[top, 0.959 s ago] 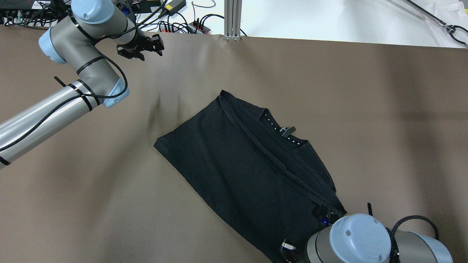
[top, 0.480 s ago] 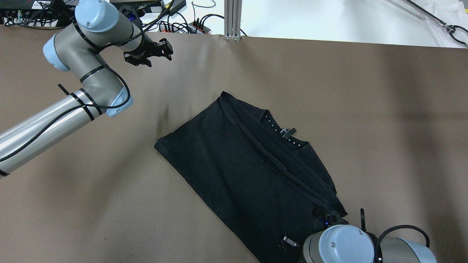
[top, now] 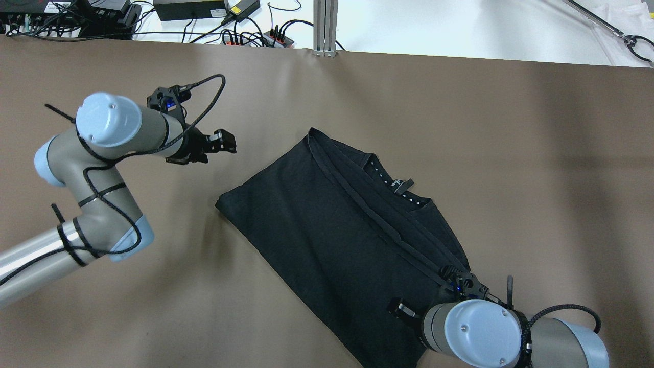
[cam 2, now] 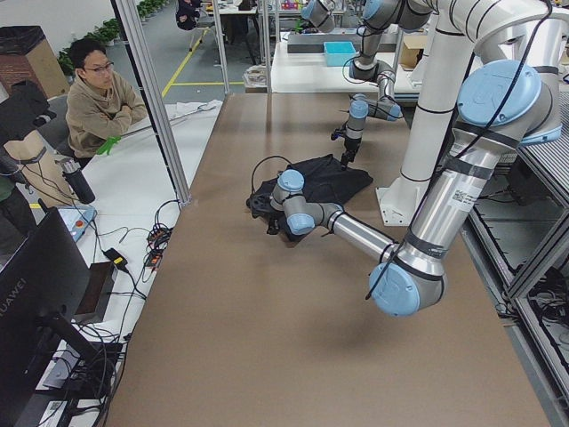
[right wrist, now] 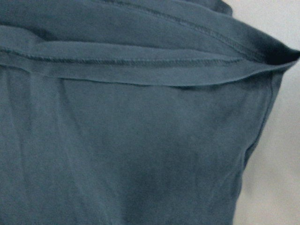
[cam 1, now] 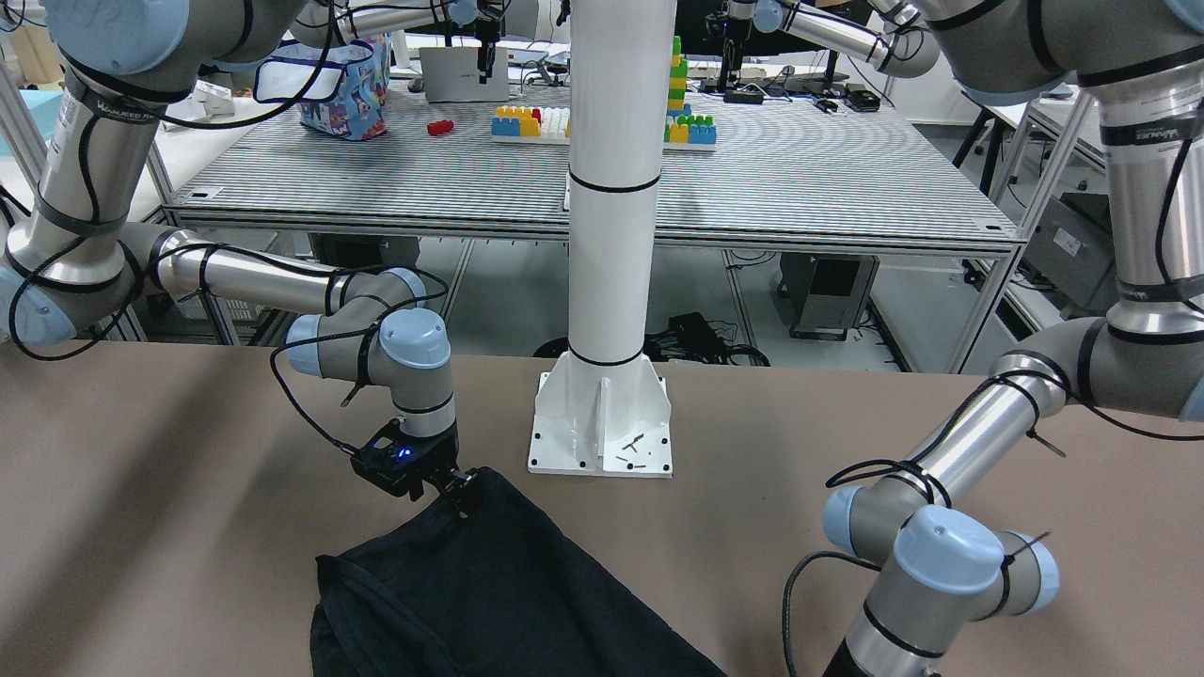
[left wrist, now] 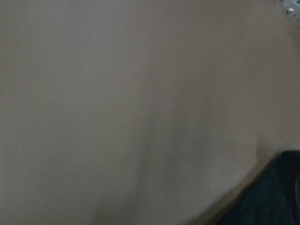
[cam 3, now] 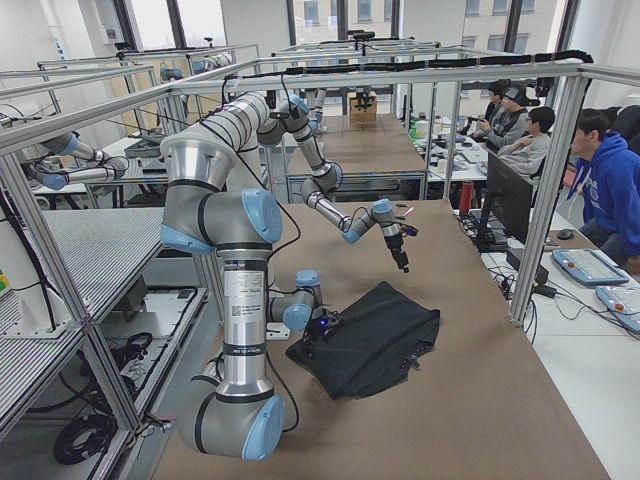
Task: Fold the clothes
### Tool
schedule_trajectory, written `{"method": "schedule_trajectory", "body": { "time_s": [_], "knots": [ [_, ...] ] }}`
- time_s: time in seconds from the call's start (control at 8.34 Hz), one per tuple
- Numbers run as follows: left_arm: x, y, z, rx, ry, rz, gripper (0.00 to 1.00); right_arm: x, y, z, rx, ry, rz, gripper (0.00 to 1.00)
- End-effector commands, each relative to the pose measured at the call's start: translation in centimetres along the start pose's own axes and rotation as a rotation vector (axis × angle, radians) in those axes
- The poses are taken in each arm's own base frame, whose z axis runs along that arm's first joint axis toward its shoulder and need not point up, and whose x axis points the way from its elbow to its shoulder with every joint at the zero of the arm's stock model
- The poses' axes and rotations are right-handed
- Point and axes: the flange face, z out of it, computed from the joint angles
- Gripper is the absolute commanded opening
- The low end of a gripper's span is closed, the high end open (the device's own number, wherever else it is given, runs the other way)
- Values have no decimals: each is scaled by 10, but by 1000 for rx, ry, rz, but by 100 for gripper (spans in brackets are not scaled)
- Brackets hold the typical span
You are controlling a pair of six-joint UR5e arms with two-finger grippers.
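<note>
Black clothes (top: 332, 230), neck label (top: 402, 184) unreadable; left claw (top: 220, 148) spread, empty; right claw (cam 1: 459, 491) at hem, grip unclear.

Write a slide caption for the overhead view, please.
Right hand at the near corner of a folded black shirt; left hand hovers apart over the brown table.

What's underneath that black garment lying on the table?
Around the black garment only the bare brown table shows, so it seems to lie straight on it. The cloth is opaque and folded in layers, so anything beneath is covered.
</note>
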Motion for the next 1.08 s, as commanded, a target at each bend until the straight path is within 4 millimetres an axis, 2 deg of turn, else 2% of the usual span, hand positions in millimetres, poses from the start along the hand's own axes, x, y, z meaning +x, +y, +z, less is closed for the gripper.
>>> {"method": "schedule_trajectory", "body": {
  "time_s": [0.0,0.12,0.24,0.48,0.72,0.96],
  "knots": [
    [-41,85,10,-8,-27,-8,78,-21,-23,-15,62,-63,26,95],
    [-45,110,22,-4,-34,-9,77,-22,-29,-17,69,-66,33,95],
    [-45,120,25,-13,-37,-25,70,-24,-32,-19,73,-73,38,95],
    [-44,126,27,-16,-37,-40,48,-26,-35,-21,76,-78,43,95],
    [-41,126,28,-17,-34,-38,0,-25,-35,-21,76,-76,44,95],
    [-34,121,25,-26,-24,-25,0,-25,-35,-21,76,-76,44,95]
  ]
}}
